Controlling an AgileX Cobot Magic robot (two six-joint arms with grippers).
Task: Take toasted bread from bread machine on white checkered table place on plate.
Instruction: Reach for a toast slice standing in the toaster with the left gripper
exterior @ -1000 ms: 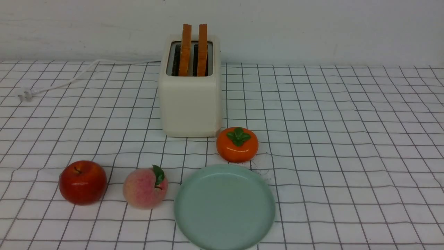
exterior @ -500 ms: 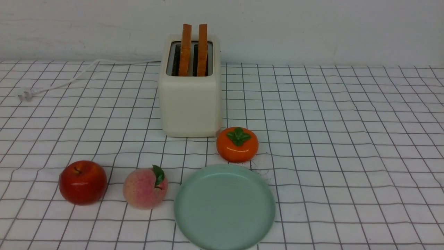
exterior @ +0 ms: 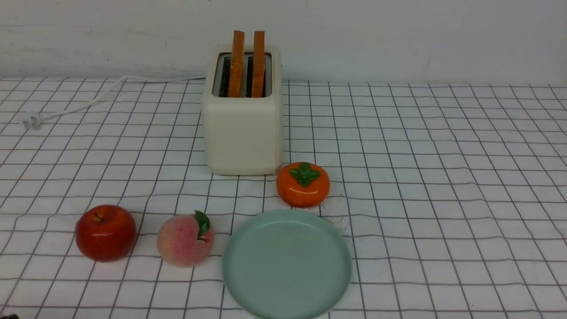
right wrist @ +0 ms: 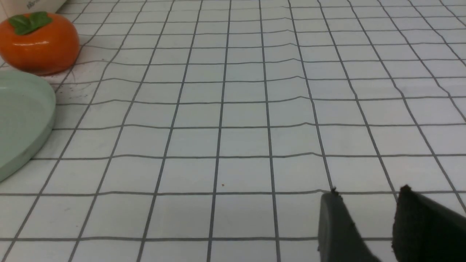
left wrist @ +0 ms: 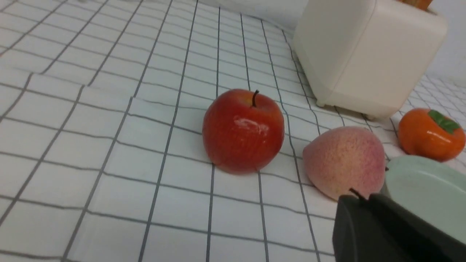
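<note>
Two slices of toasted bread stand upright in the slots of the cream bread machine at the back of the white checkered table. The mint-green plate lies bare at the front centre. Only the edge of my left gripper shows in the front view. In the left wrist view my left gripper is shut and empty, held well clear of the table. In the right wrist view my right gripper is open with nothing between its fingers, over bare cloth to the right of the plate.
A red apple and a peach sit left of the plate. An orange persimmon sits between the plate and the toaster's front right corner. The white cord and plug trail to the back left.
Nothing on the table has moved. A small dark sliver has come into the lower left corner of the front view.
</note>
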